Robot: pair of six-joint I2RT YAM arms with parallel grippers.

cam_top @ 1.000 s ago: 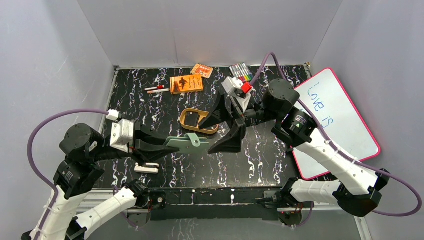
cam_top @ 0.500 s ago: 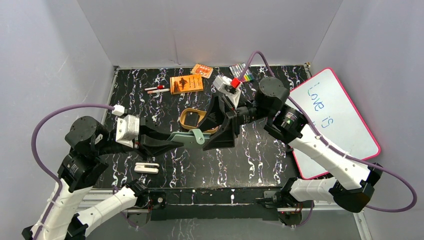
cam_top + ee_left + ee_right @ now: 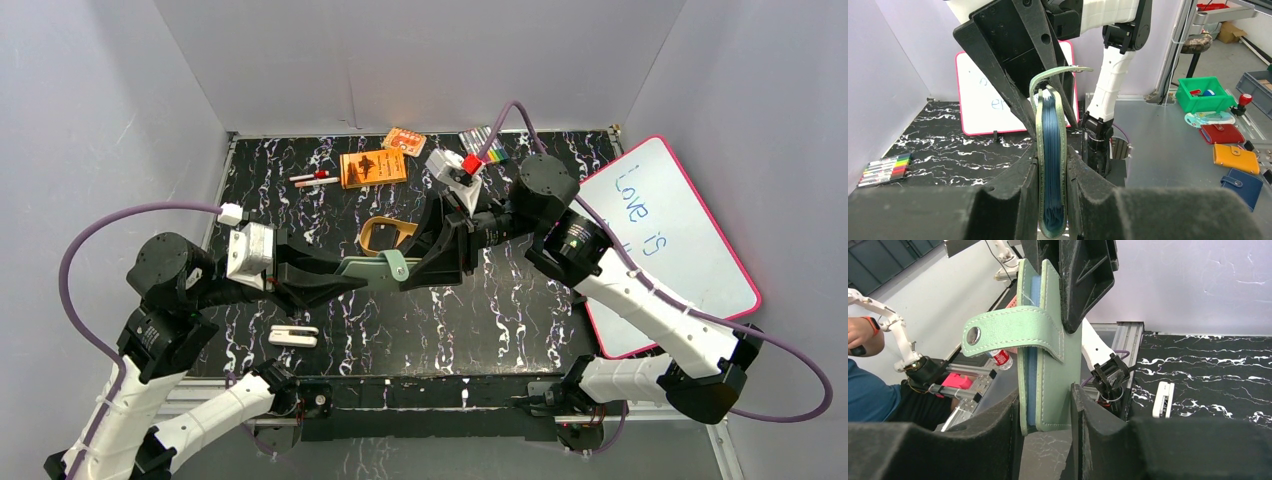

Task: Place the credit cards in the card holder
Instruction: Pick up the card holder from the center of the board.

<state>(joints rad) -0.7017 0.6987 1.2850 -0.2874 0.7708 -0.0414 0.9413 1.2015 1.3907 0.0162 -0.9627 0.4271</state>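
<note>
The card holder is a pale green leather wallet with blue pockets and a snap strap, held in the air over the middle of the table. My left gripper is shut on one end of it; in the left wrist view the card holder stands edge-on between the left gripper's fingers. My right gripper meets it from the other side. In the right wrist view both fingers of the right gripper are closing on the card holder's faces. No credit cards show in any view.
An orange booklet, a small orange packet, markers and red-and-white pens lie at the back. A gold-coloured loop lies behind the holder. A white clip-like object is near the front left. A pink-framed whiteboard leans at the right.
My right gripper has moved left onto the free end of the card holder and its jaws have narrowed around it. The left gripper has kept its hold and shifted slightly back.
</note>
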